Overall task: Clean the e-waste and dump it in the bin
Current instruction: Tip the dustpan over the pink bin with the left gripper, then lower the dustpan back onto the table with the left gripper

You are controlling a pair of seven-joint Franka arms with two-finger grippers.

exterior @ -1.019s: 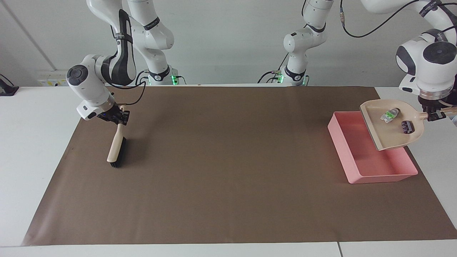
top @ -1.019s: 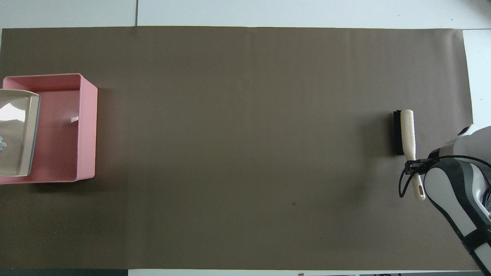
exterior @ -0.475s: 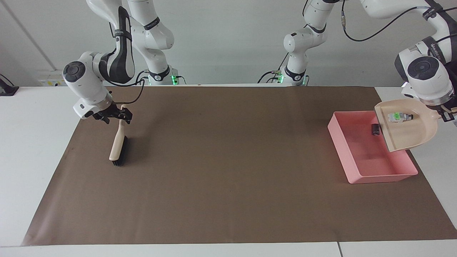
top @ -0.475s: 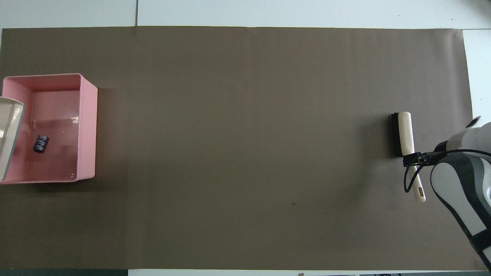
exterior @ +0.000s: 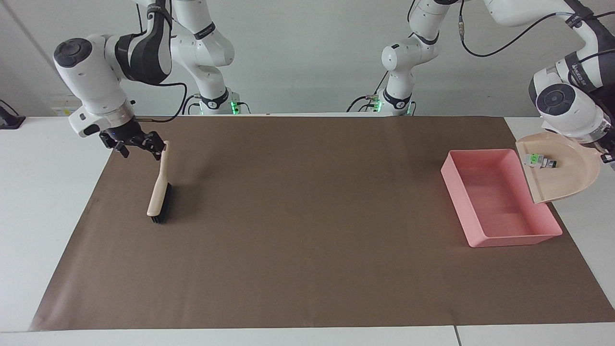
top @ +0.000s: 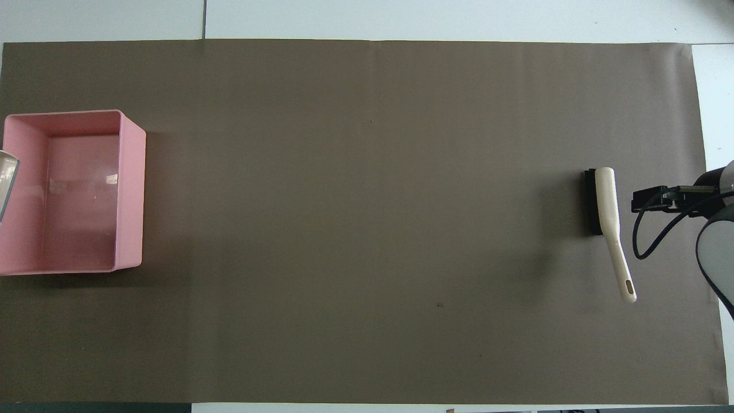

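Right gripper [exterior: 138,147]: mine, fingers spread wide and holding nothing, hanging over the mat's edge with the brush handle's tip at its three o'clock in the facing view.
Brush [exterior: 159,196]: lies on the brown mat [exterior: 307,230], bristles down, handle pointing to twelve o'clock toward the robots.
Bin [exterior: 499,204]: pink, at the left arm's end of the mat; I see nothing inside it in either view.
Dustpan [exterior: 569,178]: at the bin's two o'clock, raised and tilted, its straight lip over the bin's outer rim.
E-waste [exterior: 537,160]: a whitish cylinder with a green end lies on the pan near the lip, something dark against its end; I cannot tell whether that is the black piece.
Left gripper [exterior: 606,154]: mine, clamped shut on the dustpan's handle at the picture's edge.
Risk, spill: the lip barely overlaps the rim, so a roll could land outside the bin.
Risk, sticking: too gentle a tilt may leave the cylinder on the pan.
Risk, brush: my right fingers hang too high to knock the handle.
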